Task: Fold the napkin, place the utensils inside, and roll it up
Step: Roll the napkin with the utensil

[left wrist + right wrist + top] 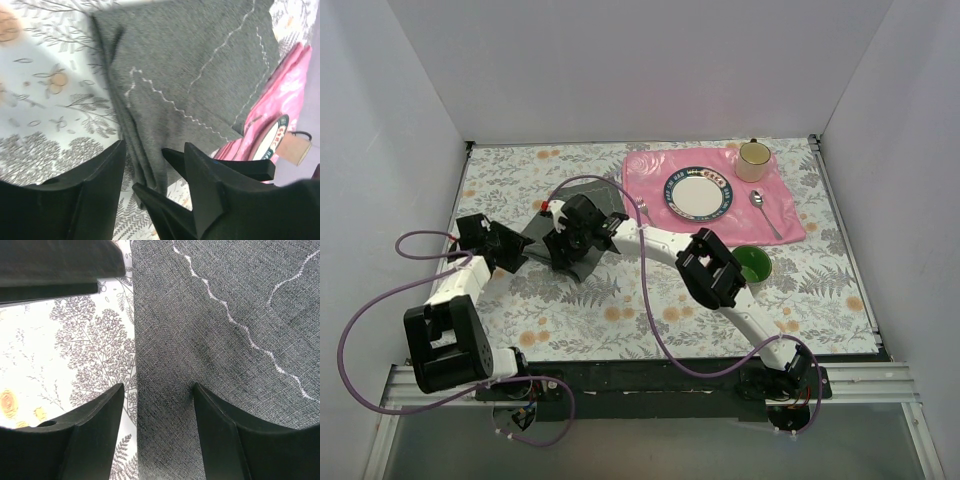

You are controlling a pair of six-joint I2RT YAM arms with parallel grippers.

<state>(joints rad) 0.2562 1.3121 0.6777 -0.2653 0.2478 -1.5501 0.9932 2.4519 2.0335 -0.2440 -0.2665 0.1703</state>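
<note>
Two grippers over the dark grey napkin (190,65), which lies on the floral-patterned bench (620,320). Left gripper (155,150): jaws parted and holding nothing, with a bunched edge of the napkin running between its fingers. Right gripper (157,387): jaws likewise apart and empty, straddling the napkin's straight edge, with cloth under one finger and bare bench under the other. The pink placemat (720,190) and its plate (699,192) lie beyond the right gripper, to its right.
</note>
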